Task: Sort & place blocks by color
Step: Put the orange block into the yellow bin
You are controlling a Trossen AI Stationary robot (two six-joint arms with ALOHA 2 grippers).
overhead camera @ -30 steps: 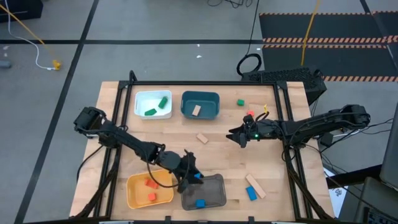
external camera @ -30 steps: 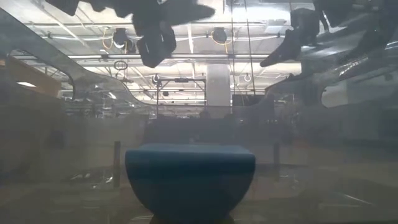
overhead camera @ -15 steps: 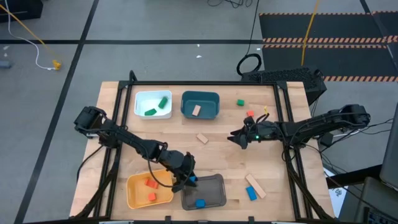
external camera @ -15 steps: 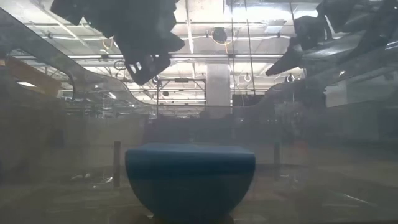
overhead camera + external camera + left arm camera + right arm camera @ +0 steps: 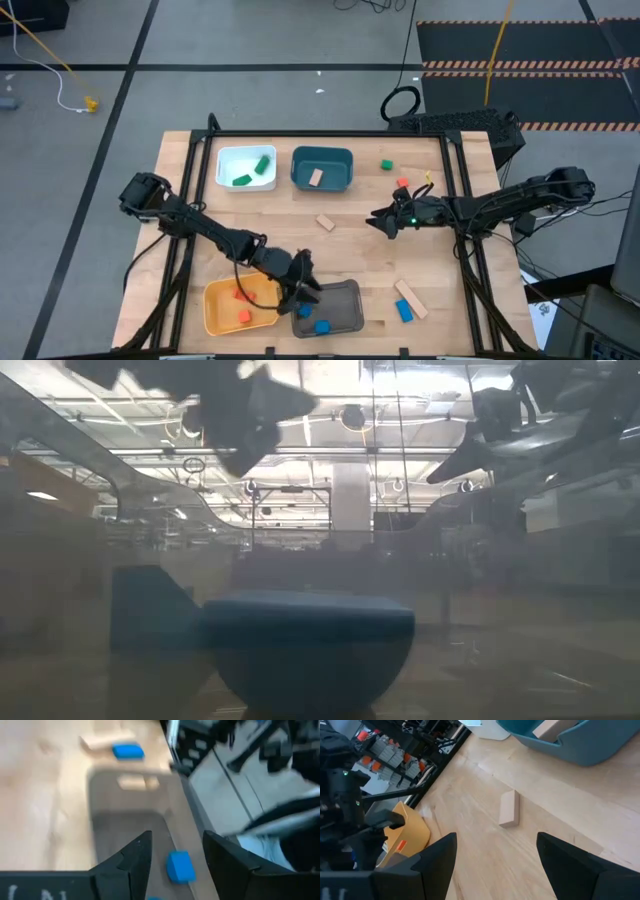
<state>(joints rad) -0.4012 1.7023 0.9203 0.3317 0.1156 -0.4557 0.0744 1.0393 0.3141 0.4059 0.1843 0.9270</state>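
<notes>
My left gripper (image 5: pixel 301 294) is open and empty over the grey bin (image 5: pixel 347 300) near the table's front edge. Its fingers stand apart in the left wrist view (image 5: pixel 172 855). Two blue blocks (image 5: pixel 321 326) (image 5: pixel 305 312) lie in that bin, one below the fingers (image 5: pixel 180 866). My right gripper (image 5: pixel 372 217) is open and empty, right of a tan block (image 5: pixel 325 222) that lies flat on the table (image 5: pixel 509 809). A green block (image 5: pixel 386 165) and a red block (image 5: pixel 402 184) lie at the far right. A tan bar (image 5: pixel 410 298) and a blue block (image 5: pixel 403 311) lie at the near right.
The white bin (image 5: pixel 228 158) holds green blocks. The teal bin (image 5: pixel 322 157) holds a tan block. The yellow bin (image 5: pixel 215 300) holds red/orange blocks and stands left of the grey bin. Bare wood lies between the bins in the table's middle.
My left gripper has gone a little toward the table's near edge over the grey bin. The blue block that it held has left its fingers and now lies in the grey bin beside the other blue block.
</notes>
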